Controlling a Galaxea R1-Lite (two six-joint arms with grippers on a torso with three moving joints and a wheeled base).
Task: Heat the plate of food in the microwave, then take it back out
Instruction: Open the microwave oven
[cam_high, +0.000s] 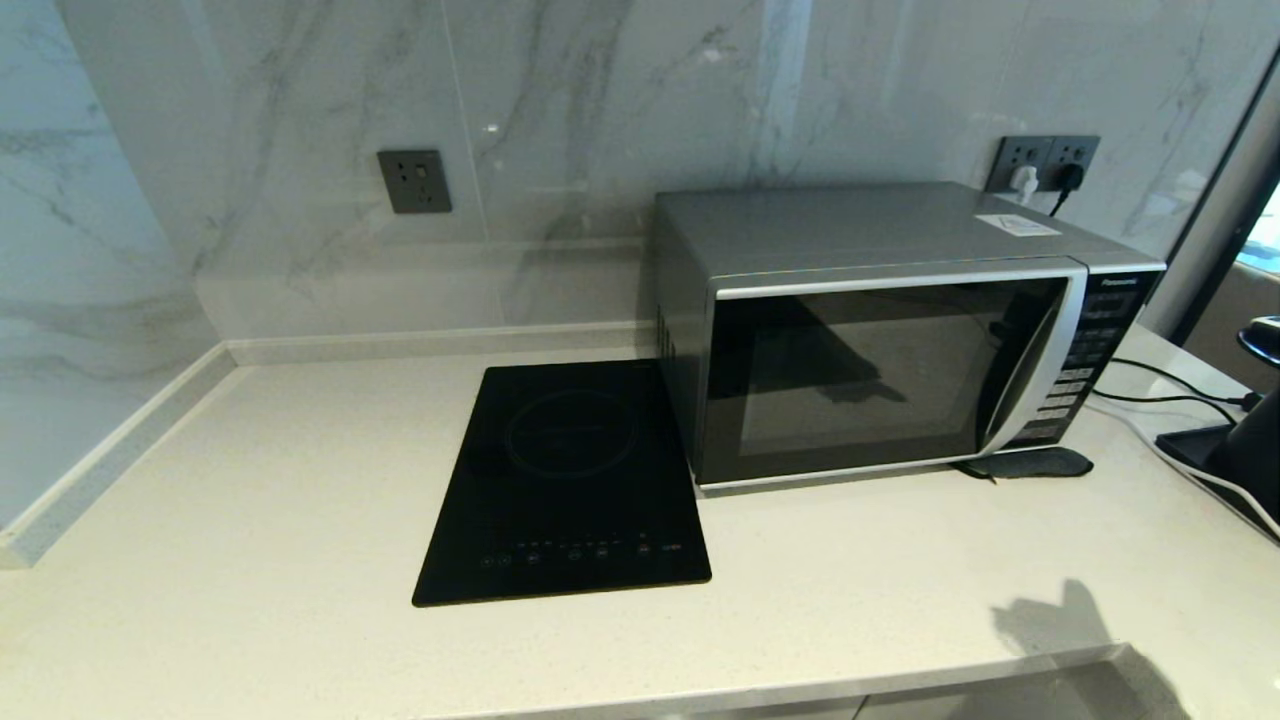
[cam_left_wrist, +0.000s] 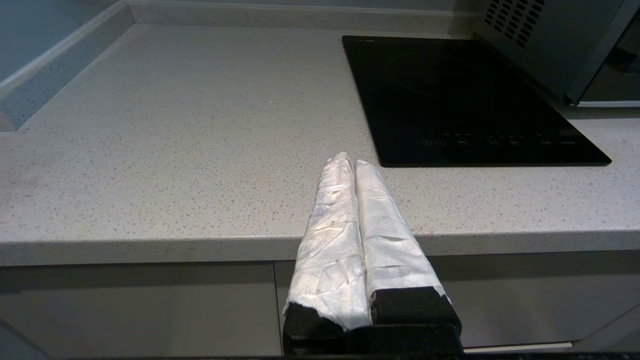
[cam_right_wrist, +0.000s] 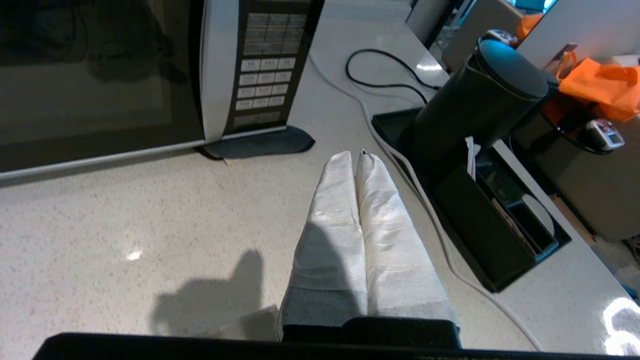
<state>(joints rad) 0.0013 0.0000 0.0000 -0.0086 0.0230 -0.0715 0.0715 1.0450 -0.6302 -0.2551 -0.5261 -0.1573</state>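
Right tool (cam_right_wrist: 356, 155), shut and empty, hovers near microwave (cam_right_wrist: 150, 75).

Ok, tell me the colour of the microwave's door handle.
Silver: the curved handle on the microwave shows best in the head view.

Beside the silver-grey microwave (cam_high: 880, 330) with its dark glass door lies a glossy black induction hob (cam_high: 570, 480) on the pale speckled countertop (cam_high: 250, 520), backed by grey-veined white marble wall (cam_high: 300, 120).
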